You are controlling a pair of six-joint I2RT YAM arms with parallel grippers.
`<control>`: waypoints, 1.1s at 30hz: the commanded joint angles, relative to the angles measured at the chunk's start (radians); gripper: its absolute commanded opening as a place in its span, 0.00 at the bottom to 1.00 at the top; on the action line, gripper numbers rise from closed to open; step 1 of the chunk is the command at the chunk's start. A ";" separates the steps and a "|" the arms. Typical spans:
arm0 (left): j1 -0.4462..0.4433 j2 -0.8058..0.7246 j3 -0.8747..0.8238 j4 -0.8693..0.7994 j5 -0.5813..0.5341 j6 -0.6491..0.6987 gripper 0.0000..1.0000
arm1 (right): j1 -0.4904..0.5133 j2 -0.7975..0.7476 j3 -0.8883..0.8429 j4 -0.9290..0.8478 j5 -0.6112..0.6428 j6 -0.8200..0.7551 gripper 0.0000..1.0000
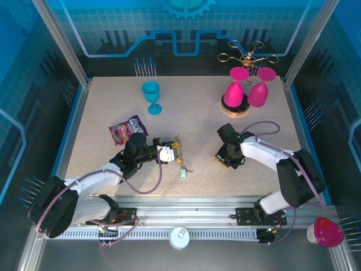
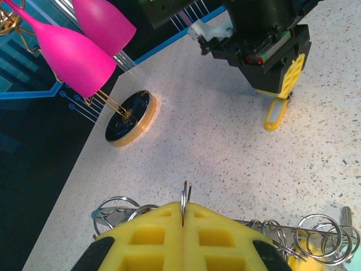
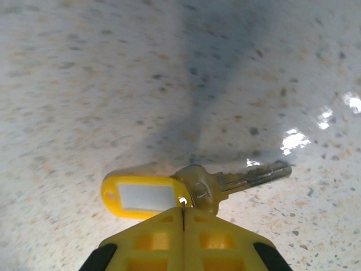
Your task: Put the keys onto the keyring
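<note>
Top external view: we see a booth with blue printed walls and metal corner posts. It closes in a beige speckled table with a blue edge, glossy enough to throw glare spots in the right wrist view.

Two white-and-black arms reach in from the near rail, the left arm and the right arm. At back right a gold wire rack stands on a round dark base. Two pink glasses hang upside down from it. A teal goblet stands upright, back left of centre. A purple snack wrapper lies near the left gripper, behind it and to its left. A pink cup sits off the table at the near right corner.

We place the keyring mid-table, at the left gripper's tips. In the left wrist view the yellow fingers are pressed together on one thin silver ring, which stands upright between them. The other rings hang in a bunch below them.

The right gripper is low over the table, well apart from the keyring, to its right. In the right wrist view its fingers are clenched where a silver key joins a yellow tag. We cannot tell whether the key rests on the surface or sits just off it.
</note>
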 commanded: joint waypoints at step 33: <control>0.019 -0.054 0.052 -0.015 0.231 -0.459 0.00 | 0.100 -0.254 0.064 0.473 -0.806 -1.154 0.00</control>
